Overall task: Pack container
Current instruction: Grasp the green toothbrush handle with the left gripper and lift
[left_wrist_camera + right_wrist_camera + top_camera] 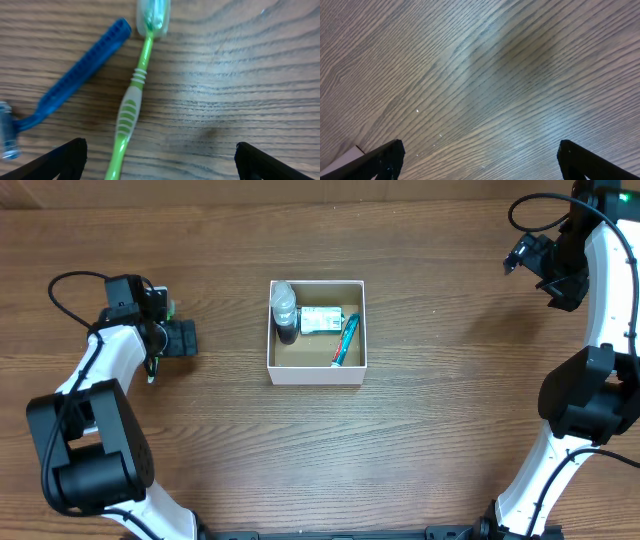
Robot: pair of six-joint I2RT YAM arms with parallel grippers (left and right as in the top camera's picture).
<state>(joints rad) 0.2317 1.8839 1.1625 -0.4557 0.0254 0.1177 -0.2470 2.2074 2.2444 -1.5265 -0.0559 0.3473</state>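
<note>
The container [316, 373], a square white-walled box with a brown floor, sits mid-table. It holds a small clear bottle [286, 308], a white packet [322, 320] and a teal toothbrush [345, 340]. My left gripper [182, 338] hovers well left of it. In the left wrist view the left gripper [160, 161] is open over a green toothbrush [131, 107] lying on the wood. The handle runs between the fingers [65, 160], nearer the left one. A blue razor [75, 80] lies beside the toothbrush. My right gripper [528, 258] is at the far right, open over bare wood [480, 161].
The table [430, 430] is dark wood. The left arm's base [236, 533] stands at the front left and the right arm's [590, 400] at the front right. A white corner [345, 157] shows at the lower left of the right wrist view.
</note>
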